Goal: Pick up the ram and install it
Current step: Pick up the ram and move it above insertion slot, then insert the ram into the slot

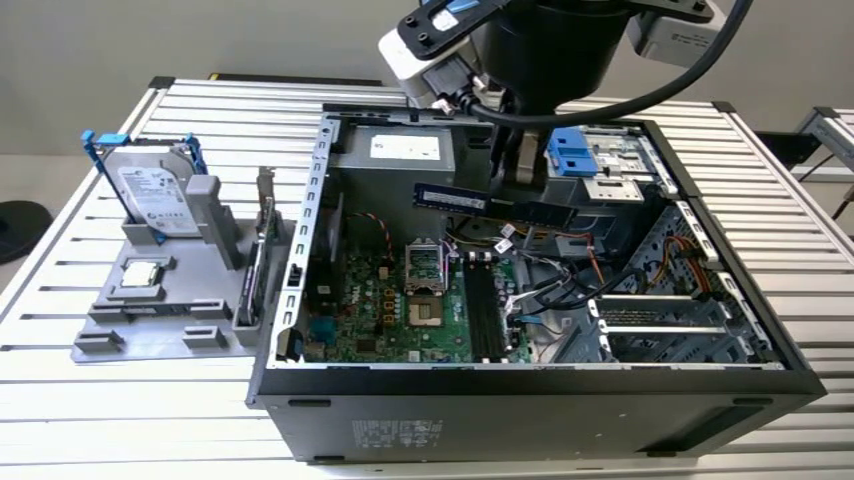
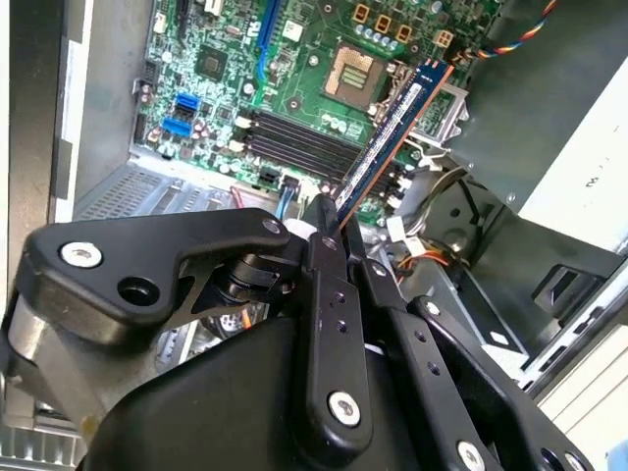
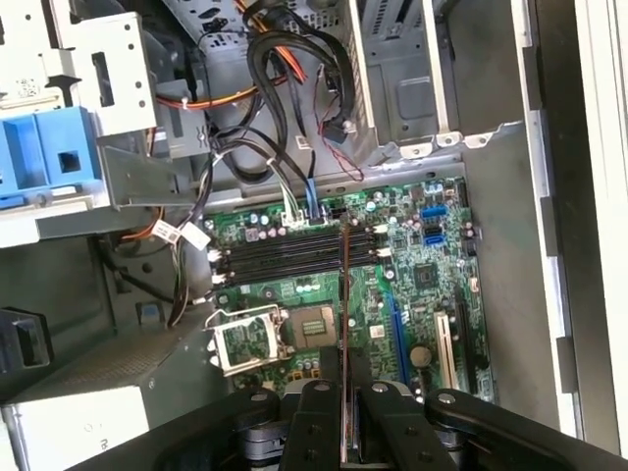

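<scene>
The ram [image 1: 447, 197] is a dark blue stick with a pale label. It hangs roughly level above the open computer case [image 1: 287, 300], and my gripper [image 1: 507, 192] is shut on its middle. In the second wrist view the ram [image 2: 392, 123] runs out from the black fingertips [image 2: 324, 231] over the motherboard. In the first wrist view I see the ram [image 3: 344, 285] edge-on, held in the gripper [image 3: 345, 388], lying crosswise over the long black memory slots [image 3: 285, 257]. Those slots [image 1: 483, 310] lie well below the stick and nothing sits in them.
The CPU socket [image 1: 423, 265] sits beside the slots. Loose cables [image 1: 561, 285] lie to the exterior view's right of them, and a blue drive bay [image 1: 583, 155] stands behind the gripper. On the exterior view's left a grey fixture [image 1: 160, 320] holds a hard drive [image 1: 154, 195] and a processor [image 1: 140, 275].
</scene>
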